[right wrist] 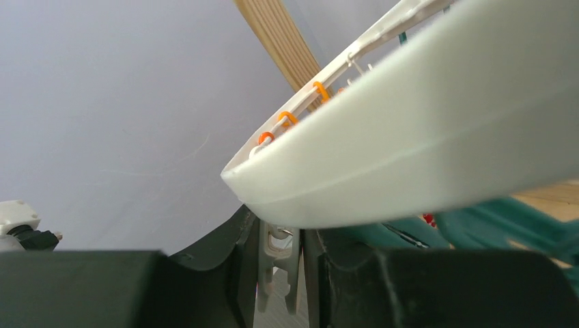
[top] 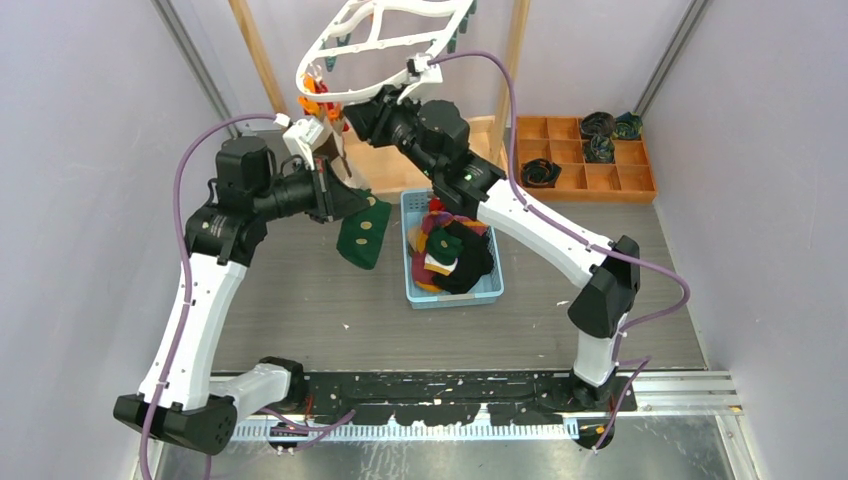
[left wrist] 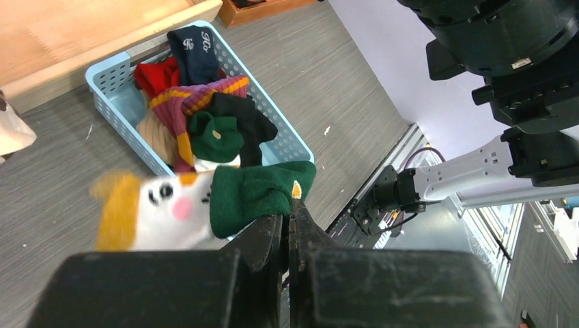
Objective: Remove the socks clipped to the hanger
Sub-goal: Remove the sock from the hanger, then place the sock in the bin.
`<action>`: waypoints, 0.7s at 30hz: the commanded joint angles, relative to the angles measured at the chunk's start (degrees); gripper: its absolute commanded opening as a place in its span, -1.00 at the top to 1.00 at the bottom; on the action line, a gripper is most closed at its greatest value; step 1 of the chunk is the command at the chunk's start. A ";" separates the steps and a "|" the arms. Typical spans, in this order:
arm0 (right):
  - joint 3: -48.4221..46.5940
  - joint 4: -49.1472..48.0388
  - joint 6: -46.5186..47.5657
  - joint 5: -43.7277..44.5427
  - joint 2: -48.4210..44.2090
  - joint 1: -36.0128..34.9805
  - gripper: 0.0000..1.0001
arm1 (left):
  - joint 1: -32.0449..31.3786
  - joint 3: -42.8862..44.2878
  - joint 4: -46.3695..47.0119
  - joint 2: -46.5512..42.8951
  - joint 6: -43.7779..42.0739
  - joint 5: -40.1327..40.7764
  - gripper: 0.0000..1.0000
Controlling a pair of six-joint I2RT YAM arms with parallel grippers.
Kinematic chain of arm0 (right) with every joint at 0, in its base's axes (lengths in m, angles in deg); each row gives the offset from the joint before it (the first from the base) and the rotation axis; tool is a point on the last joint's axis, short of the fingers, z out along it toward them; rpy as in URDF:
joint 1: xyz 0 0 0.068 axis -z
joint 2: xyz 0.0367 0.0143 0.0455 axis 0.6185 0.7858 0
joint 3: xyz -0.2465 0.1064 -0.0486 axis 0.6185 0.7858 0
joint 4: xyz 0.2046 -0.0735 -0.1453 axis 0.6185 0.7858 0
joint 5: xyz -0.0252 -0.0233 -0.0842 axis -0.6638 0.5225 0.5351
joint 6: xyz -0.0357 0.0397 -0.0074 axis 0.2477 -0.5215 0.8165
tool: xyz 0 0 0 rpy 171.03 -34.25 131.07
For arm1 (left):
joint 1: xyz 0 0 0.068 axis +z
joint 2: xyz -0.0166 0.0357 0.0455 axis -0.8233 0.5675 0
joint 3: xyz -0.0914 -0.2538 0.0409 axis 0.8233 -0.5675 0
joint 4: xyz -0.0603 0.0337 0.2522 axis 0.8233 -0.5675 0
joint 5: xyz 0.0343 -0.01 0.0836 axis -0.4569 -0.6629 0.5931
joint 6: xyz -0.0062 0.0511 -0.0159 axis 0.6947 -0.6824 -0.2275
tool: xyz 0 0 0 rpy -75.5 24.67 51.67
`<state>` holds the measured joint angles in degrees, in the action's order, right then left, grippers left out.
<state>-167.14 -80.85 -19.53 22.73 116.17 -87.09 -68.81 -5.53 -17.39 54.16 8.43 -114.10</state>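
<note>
Blue plastic, slotted: finding a basket (left wrist: 113, 92) at the middle of the surface (top: 300, 310), heaped with socks (left wrist: 205, 102) in red, navy, purple-striped, black and green. Noting a wooden compartment tray (top: 605, 180) at the far right corner, holding dark coiled items, and a light wooden rack (top: 252, 50) along the far edge. Seeing the right arm (top: 540, 225) crossing above the basket, hiding part of the heap from overhead. Finding the white oval hanger (right wrist: 444, 123) tilting high over the far edge, orange clips (top: 310, 105) dangling at its left end. Pressing the right jaws against both sides of a pale clip (right wrist: 278, 263) under the hanger's rim. Pinching a dark green sock (top: 365, 235) with yellow dots in the closed left jaws, above the surface just left of the basket. Spotting white curly letters on the navy sock (left wrist: 194, 55), too small for reading.
</note>
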 commanded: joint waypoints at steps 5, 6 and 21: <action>10.35 -10.49 -0.79 -4.36 -11.27 0.90 -0.70 | -0.24 -0.47 -1.55 -2.23 -3.97 -0.14 0.99; 13.60 -12.68 -0.51 -4.41 -13.14 0.97 -0.96 | -0.24 -0.59 -1.64 -2.55 -4.98 -0.13 0.99; 48.23 -24.16 11.06 -37.01 -34.42 0.99 -0.99 | -0.48 2.68 -3.76 -1.96 -4.39 -5.44 0.99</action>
<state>-120.00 -101.48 -13.92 -2.15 84.01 -85.98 -68.96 -5.36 -21.24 51.84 2.60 -116.18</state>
